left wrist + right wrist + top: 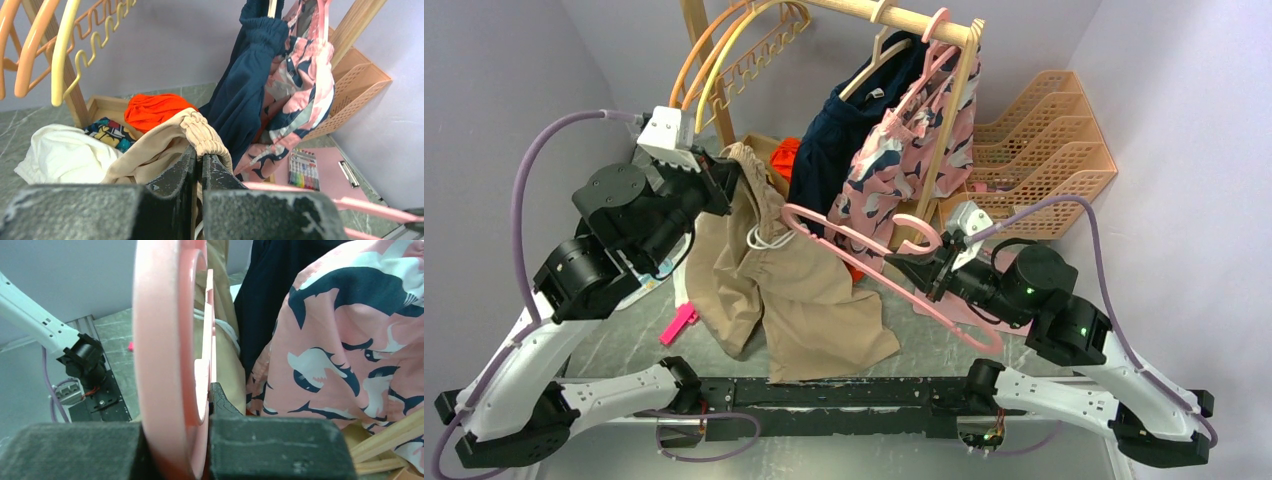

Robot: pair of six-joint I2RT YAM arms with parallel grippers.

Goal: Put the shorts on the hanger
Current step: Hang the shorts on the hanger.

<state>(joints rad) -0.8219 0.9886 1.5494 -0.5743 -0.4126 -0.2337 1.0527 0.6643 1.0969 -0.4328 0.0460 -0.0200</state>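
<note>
My left gripper (724, 187) pinches the waistband of the tan shorts (799, 290), lifting it while the legs trail onto the table (614, 340). My right gripper (916, 268) is clamped on the pink hanger (849, 240), whose far end meets the shorts near the drawstring (764, 238). I judge both are grasped, but the shorts are not yet hung

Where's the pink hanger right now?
Top view, centre-right: the pink hanger is clamped in the right gripper, its left end reaching over the tan shorts.
</note>
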